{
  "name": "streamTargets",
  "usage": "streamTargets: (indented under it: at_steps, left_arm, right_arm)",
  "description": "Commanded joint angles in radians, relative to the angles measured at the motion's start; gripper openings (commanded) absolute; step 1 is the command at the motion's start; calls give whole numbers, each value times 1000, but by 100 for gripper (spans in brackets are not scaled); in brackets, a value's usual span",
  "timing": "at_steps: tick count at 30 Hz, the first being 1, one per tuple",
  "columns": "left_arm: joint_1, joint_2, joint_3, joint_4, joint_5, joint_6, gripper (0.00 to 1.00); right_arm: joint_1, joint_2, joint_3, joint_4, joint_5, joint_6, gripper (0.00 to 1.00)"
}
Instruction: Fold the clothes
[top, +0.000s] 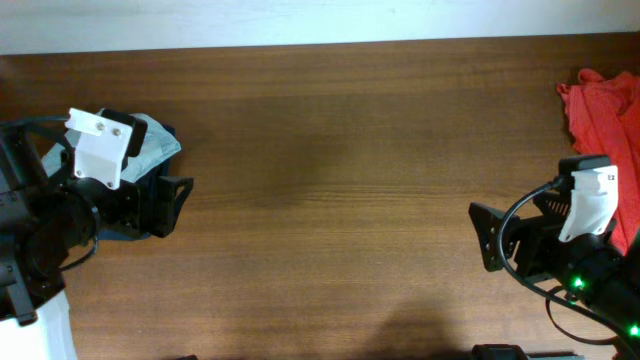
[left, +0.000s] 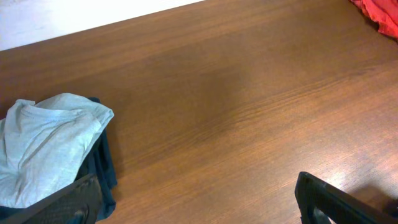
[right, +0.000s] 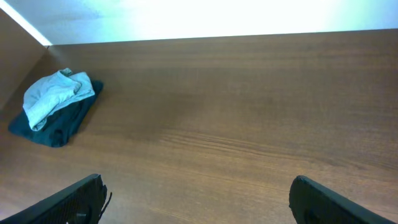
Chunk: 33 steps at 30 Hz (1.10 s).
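Both grippers are empty. The left gripper (top: 172, 207) and right gripper (top: 485, 238) stand with jaws wide apart, clear of all fabric.

The pale grey-blue T-shirt (right: 53, 93) lies crumpled on the dark navy garment (right: 56, 127) at the left of the bench (top: 330, 150). The red-orange garment (top: 605, 105) is heaped at the far right.

Expect all three to be light, limp and non-slippery, sagging wherever unsupported. You should pinch the pale shirt by a free upper edge, since a deeper grasp may drag the navy piece along.

No brand, label or legible writing shows on any garment.
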Motion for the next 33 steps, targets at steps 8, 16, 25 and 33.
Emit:
streamTargets:
  at_steps: [8, 16, 25, 33]
  left_arm:
    - [-5, 2, 16, -2, 11, 16, 99]
    - [-5, 2, 16, -3, 11, 16, 99]
    - [-5, 2, 16, -3, 11, 16, 99]
    - [-5, 1, 16, -3, 11, 16, 99]
  right_arm:
    - [8, -343, -595, 399, 274, -16, 99]
    - [9, -677, -1132, 599, 266, -1, 99]
    - [10, -862, -1409, 707, 195, -1, 99]
    - [10, -858, -1407, 721, 187, -2, 99]
